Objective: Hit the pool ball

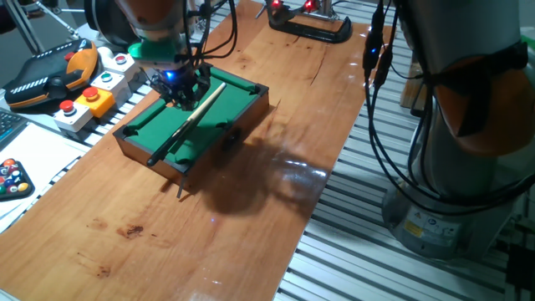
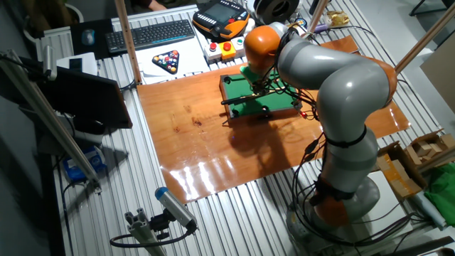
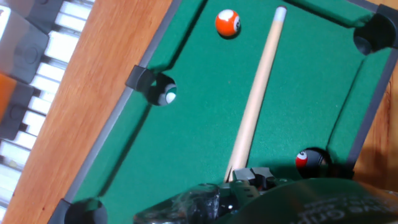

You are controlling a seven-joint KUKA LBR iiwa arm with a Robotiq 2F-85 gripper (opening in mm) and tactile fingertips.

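Note:
The pool ball [image 3: 227, 23], orange-red with a white band, lies on the green felt of the miniature pool table [image 1: 138, 140] near the top of the hand view. My gripper [image 1: 180, 90] hangs over the table's middle, shut on a pale wooden cue [image 3: 255, 99]. The cue runs along the felt, and its tip [image 3: 280, 11] lies just right of the ball and a little beyond it, not touching it. In the hand view the gripper [image 3: 247, 182] shows at the bottom edge. The ball is too small to make out in either fixed view.
A white-and-dark ball [image 3: 169, 96] sits in a side pocket, and a red ball [image 3: 303, 160] sits in the opposite side pocket. Left of the wooden board are button boxes [image 1: 90, 99], a teach pendant [image 1: 50, 77] and a triangle of numbered balls [image 1: 10, 177]. A black clamp [image 1: 309, 29] stands at the far end.

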